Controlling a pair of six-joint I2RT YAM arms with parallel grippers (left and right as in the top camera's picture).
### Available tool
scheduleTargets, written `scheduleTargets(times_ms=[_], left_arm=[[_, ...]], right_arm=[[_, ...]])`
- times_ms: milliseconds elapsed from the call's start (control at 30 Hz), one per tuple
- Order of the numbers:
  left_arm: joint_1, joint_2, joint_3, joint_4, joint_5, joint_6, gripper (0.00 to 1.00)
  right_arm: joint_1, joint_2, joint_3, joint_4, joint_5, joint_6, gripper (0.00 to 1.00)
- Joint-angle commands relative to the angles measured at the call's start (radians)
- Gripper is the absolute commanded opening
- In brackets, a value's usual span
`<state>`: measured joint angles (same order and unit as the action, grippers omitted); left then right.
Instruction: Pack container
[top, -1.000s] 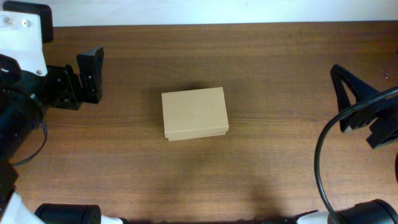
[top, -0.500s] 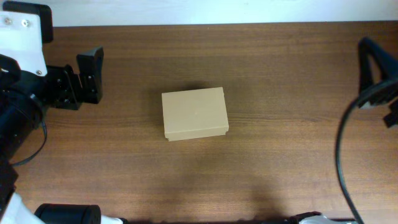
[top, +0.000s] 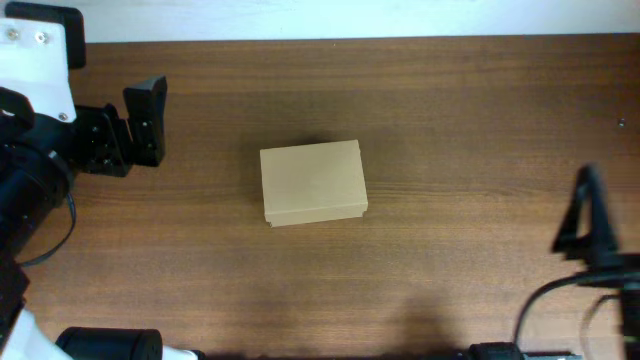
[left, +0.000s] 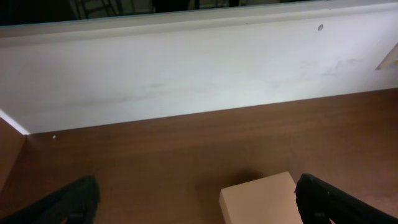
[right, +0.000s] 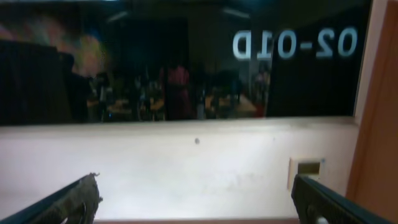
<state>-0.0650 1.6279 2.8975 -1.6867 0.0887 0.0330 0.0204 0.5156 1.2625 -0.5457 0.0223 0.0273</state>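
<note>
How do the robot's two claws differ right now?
The left gripper hangs over the far-left part of the table; the right gripper hangs at the right edge. The left gripper's camera sees the cardboard box; the right gripper's sees only wall and window. Both are open, empty and well apart from the box.

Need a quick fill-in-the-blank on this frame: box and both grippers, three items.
1. The cardboard box sits on the table with its lid ____.
2. The left gripper has its fingers ____ and holds nothing.
3. The right gripper is ____ from the box than the left one.
Missing words: closed; open; farther.
</note>
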Motion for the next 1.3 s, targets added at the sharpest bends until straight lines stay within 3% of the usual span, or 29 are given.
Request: scheduleTargets(times_ms=[0, 267, 567, 900, 1267], left_arm=[[0.003, 0.002, 0.003, 0.000, -0.007, -0.011, 1.00], [0.003, 0.002, 0.003, 0.000, -0.007, -0.011, 1.00], [0.003, 0.002, 0.003, 0.000, -0.007, -0.011, 1.00], [0.003, 0.002, 0.003, 0.000, -0.007, -0.011, 1.00], [0.003, 0.002, 0.003, 0.000, -0.007, -0.011, 1.00]], right_arm=[[-0.010, -0.121, -0.223, 0.064, 0.005, 0.011, 0.99], [-0.010, -0.354, -0.650, 0.185, -0.038, 0.012, 0.99], [-0.010, -0.383, -0.930, 0.184, -0.037, 0.012, 0.99], [-0.010, -0.383, -1.090, 0.183, -0.039, 0.012, 0.99], [-0.008, -0.387, -1.134, 0.097, -0.097, 0.011, 0.99]])
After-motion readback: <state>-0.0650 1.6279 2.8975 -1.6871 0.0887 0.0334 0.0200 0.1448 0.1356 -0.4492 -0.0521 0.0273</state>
